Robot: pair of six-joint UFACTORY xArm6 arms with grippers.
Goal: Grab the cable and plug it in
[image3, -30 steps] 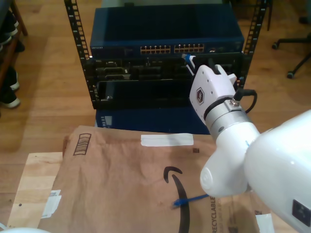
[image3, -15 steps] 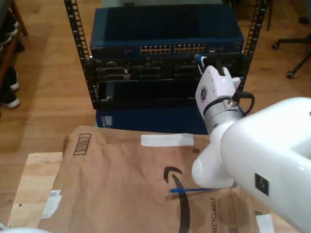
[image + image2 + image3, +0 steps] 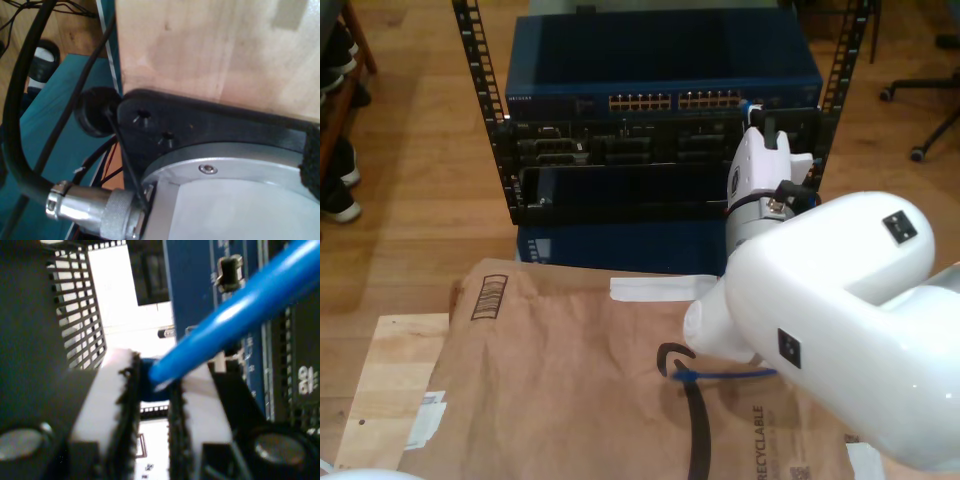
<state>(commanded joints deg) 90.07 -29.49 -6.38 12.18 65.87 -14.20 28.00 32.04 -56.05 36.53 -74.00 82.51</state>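
My second arm's glossy white rounded shell [image 3: 820,320] bears small dark square badges, and a thin black wire loops beside its silver wrist ring [image 3: 767,205]. My second claw [image 3: 155,390] has white finger blocks [image 3: 102,400] faced with ragged black pads. By my first wrist camera sit a black plate, a silver ring with one screw, and a knurled metal plug [image 3: 95,207] on thick black cable.

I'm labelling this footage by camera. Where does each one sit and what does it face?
Exterior view: off the arms, above the cardboard, facing the rack; a white arm shows.
First wrist view: faces a black arm base bolted to wood.
Second wrist view: on my second claw, shut on the cable, facing the rack.
Exterior and second wrist views share cable and rack.
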